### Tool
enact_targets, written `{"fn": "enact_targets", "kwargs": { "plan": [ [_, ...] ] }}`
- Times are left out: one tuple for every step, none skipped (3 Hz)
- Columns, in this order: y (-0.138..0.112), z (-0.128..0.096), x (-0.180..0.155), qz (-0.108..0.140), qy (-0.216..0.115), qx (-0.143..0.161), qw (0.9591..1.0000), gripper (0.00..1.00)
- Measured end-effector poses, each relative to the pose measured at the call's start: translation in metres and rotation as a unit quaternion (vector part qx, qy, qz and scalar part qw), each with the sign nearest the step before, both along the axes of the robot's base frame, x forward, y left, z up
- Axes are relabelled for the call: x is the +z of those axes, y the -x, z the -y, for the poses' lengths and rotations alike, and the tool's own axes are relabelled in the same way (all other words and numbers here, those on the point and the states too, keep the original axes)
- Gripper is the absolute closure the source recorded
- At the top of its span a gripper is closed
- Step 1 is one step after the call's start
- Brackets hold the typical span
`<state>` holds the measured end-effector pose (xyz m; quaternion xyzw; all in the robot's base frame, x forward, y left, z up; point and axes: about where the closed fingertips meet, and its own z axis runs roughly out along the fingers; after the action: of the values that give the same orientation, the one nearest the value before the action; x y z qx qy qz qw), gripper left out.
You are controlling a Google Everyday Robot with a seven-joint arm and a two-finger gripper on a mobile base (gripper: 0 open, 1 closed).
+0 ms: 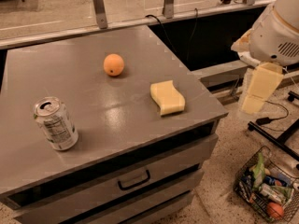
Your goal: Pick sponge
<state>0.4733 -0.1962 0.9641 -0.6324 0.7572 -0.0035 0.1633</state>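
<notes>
Your gripper (259,90) hangs right of the table (60,55), well apart from the sponge (167,97); whether it's open, I cannot tell. Bring it left, straddling the wavy sides.

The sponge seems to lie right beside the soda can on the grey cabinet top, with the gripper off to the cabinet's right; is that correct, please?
Not quite. The camera view shows the sponge near the right edge of the cabinet top, well apart from the soda can, which stands at the front left. The gripper does hang off to the cabinet's right.
</notes>
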Motion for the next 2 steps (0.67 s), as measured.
{"fn": "enact_targets", "kwargs": {
  "plan": [
    [-0.035,-0.022,-0.019,-0.014,-0.014,0.032,0.9993,0.00],
    [-0.062,-0.052,-0.043,-0.025,-0.032,0.060,0.9974,0.00]
  ]
}}
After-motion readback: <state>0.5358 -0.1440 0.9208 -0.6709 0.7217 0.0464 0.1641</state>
